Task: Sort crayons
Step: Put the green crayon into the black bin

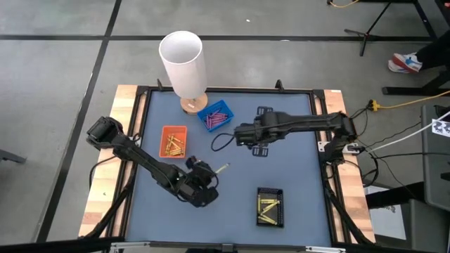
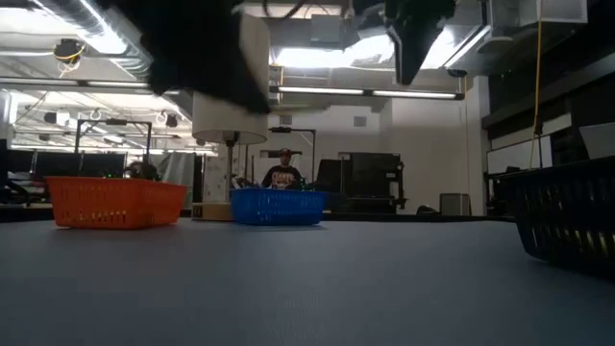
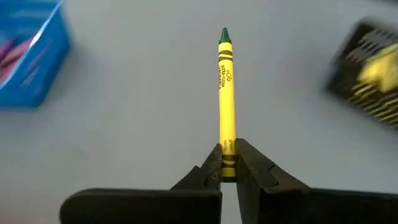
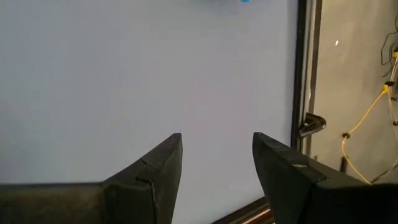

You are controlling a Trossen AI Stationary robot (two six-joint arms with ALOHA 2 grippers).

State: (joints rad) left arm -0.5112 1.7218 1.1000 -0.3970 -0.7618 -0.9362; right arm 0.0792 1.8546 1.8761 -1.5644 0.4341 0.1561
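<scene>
1. While the right arm is moving, the left gripper (image 3: 227, 163) is clamping its jaws on the butt end of a yellow crayon (image 3: 226, 102), which is sticking straight out ahead of the jaws, green tip forward.
2. In the high view, the left gripper (image 1: 211, 176) is sitting just below and right of the orange tray (image 1: 164, 131), and the held crayon (image 1: 223, 168) is pointing away from that tray over bare worktop (image 1: 295, 169).
3. The orange tray is holding a small heap of orange-gold crayons (image 1: 174, 145).
4. The blue tray (image 1: 223, 107), up and right of the orange tray, is holding purple-pink crayons (image 1: 215, 117); it is lying tilted, next to a white cylinder (image 1: 182, 62) on a wooden base.
5. The black tray (image 1: 271, 190), well to the lower right of the orange tray, is holding yellow crayons (image 1: 268, 209).
6. The right gripper (image 1: 241, 133) is hovering right of the orange tray, just right of the blue tray, jaws standing apart and holding nothing; the right wrist view is showing only bare worktop between its fingers (image 4: 155, 168).
7. In the low view, the orange tray (image 2: 113, 203) and blue tray (image 2: 278, 206) are sitting at the far side, the black tray (image 2: 567, 216) near at the edge, and a person (image 2: 282, 172) is sitting in the room beyond the blue tray.
</scene>
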